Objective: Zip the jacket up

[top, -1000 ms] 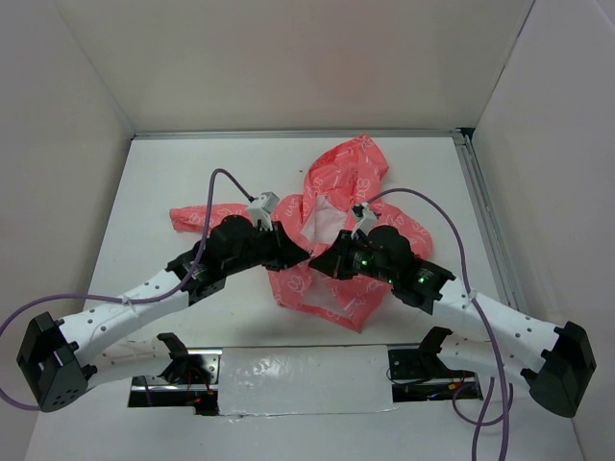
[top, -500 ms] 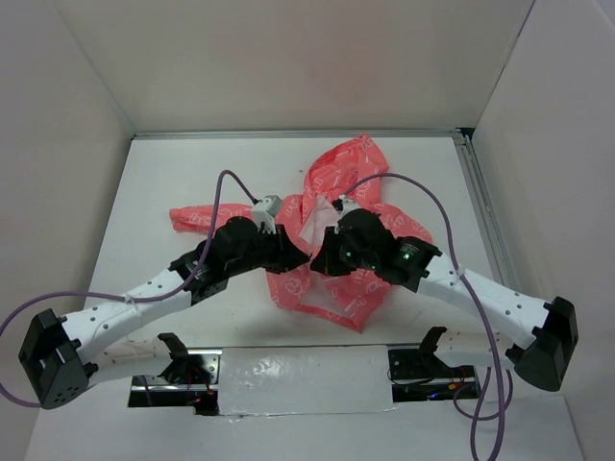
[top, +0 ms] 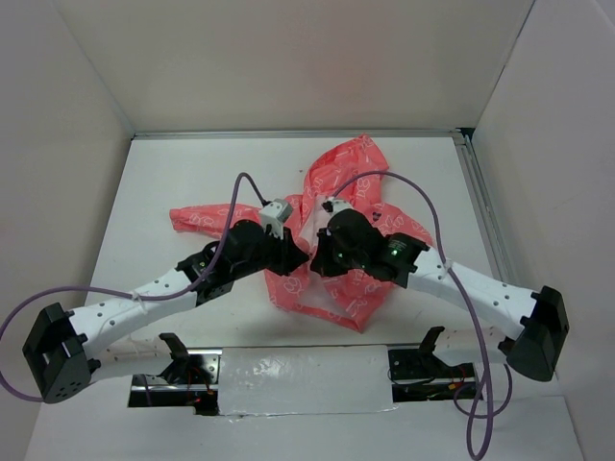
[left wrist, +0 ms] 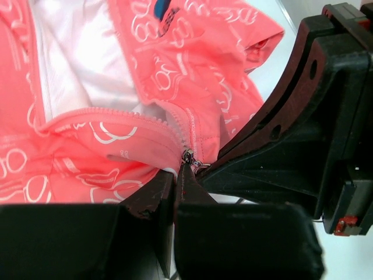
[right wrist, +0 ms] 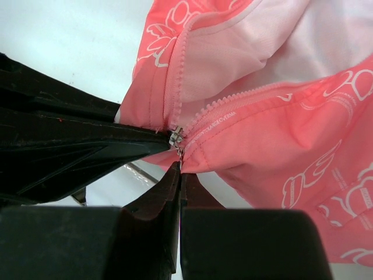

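The coral-pink jacket [top: 346, 178] lies crumpled mid-table, front open, white lining [left wrist: 81, 64] showing. Its zipper slider [left wrist: 188, 156] sits at the bottom end of the teeth, where both grippers meet. My left gripper [top: 302, 257] is shut on the jacket's bottom hem right beside the slider; its tips [left wrist: 178, 178] touch the slider. My right gripper [top: 317, 261] comes from the opposite side and is shut on the small pull hanging under the slider [right wrist: 176, 139], at its tips [right wrist: 180, 172]. The dark blue logo [left wrist: 162, 10] shows at the top of the left wrist view.
White walls close in the white table [top: 173, 173] on three sides. A metal rail [top: 485, 221] runs along the right edge. A foil-covered slot [top: 298, 370] lies between the arm bases. Purple cables [top: 240, 182] arch over both wrists.
The right wrist has swung left and farther over the jacket, and the left wrist has edged right. The point where both grippers meet has stayed about where it was.
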Robot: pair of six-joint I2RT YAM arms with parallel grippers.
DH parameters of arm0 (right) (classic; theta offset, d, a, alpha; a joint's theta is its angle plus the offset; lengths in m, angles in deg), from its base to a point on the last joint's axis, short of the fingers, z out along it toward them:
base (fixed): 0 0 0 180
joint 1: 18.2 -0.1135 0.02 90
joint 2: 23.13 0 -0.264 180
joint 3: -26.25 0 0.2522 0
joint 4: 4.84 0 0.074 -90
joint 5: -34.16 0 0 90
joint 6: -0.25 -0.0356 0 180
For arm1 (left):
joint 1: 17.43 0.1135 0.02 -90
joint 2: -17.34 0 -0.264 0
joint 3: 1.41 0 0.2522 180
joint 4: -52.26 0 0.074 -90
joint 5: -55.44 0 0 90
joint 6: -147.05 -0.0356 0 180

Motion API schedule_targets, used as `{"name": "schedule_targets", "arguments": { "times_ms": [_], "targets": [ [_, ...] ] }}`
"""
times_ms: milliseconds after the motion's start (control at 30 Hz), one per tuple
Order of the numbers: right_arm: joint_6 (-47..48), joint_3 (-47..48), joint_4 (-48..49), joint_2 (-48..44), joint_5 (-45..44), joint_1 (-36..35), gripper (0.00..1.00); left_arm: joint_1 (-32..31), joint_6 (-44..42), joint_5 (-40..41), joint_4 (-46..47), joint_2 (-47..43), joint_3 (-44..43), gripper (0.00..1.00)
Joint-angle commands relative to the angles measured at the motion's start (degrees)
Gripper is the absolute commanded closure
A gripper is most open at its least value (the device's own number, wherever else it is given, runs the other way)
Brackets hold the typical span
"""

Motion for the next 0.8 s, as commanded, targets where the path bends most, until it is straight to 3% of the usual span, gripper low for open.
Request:
{"name": "schedule_targets", "arguments": {
  "times_ms": [0,167,300,500,767],
  "targets": [
    [0.17,-0.12,-4.45,-6.03,-3.31,-0.6,1.0,1.25,-7.51,6.3,2.95,-0.7,1.2,1.0],
    [2.19,1.45,-3.12,-9.99,-4.46,0.8,1.0,0.9,-10.41,2.96,4.7,-1.93,2.6,1.0],
    [3.59,5.32,-7.41,-8.68,-5.86,4.05,1.0,0.55,-12.61,0.94,5.76,-4.12,4.19,1.0],
    [2.46,7.61,-11.03,-5.6,-18.59,7.4,1.0,0.02,-15.69,-6.44,7.52,-8.26,7.26,1.0],
    [4.82,6.82,-2.69,-8.05,-21.43,7.93,1.0,-0.16,-13.15,-10.67,3.84,-6.42,6.83,1.0]
  ]
}}
